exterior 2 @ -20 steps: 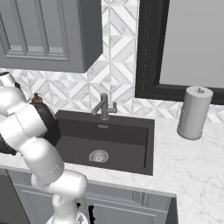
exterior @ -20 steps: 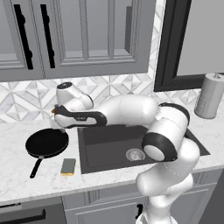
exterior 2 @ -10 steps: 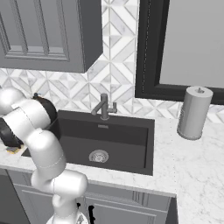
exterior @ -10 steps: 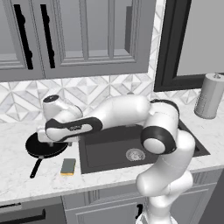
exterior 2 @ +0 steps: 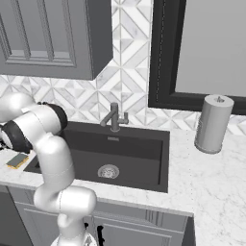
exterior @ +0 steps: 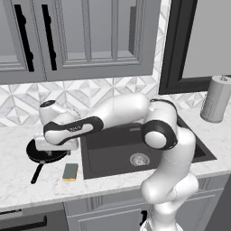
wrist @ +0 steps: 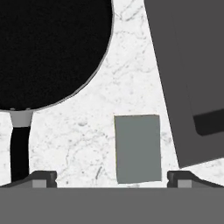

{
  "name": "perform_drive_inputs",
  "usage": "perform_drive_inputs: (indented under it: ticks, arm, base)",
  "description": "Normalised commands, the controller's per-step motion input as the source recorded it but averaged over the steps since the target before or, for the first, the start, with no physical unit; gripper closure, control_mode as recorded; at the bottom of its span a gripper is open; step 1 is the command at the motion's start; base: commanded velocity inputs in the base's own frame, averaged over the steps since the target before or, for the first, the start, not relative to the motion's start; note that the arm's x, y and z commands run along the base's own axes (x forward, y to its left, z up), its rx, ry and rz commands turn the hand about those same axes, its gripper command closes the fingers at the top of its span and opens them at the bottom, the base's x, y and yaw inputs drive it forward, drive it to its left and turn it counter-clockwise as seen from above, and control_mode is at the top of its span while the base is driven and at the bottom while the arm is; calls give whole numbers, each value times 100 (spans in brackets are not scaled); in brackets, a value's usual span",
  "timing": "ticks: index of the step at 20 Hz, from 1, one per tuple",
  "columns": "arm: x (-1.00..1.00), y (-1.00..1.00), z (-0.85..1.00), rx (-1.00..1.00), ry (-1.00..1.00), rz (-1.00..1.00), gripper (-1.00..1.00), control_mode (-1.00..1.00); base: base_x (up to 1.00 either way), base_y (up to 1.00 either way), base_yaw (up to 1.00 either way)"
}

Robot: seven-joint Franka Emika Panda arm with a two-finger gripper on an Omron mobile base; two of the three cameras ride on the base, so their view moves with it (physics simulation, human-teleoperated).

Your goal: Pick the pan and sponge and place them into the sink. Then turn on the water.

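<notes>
Black and stiff, the pan (wrist: 48, 48) sits on the marble counter (wrist: 131, 83) left of the sink (exterior: 135, 149); I judge it heavy, best taken by its thin handle (wrist: 19, 148). Beside it the sponge (wrist: 138, 148) looks soft and light. My arm reaches left, hand pointing down over both, the gripper (wrist: 111, 177) spread wide and holding nothing.

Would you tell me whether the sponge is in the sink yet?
Not yet: the sponge lies flat on the counter beside the sink.
</notes>
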Motion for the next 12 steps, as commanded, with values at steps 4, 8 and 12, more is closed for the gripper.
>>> perform_drive_inputs:
  ticks: [4,8,12]
  arm:
    - [0,14,-25,0,0,0,-100,-100]
    - [0,32,-22,0,0,0,-100,-100]
    - [0,31,-10,0,0,0,-100,-100]
  base:
    - [0,0,0]
    - [0,0,0]
    - [0,0,0]
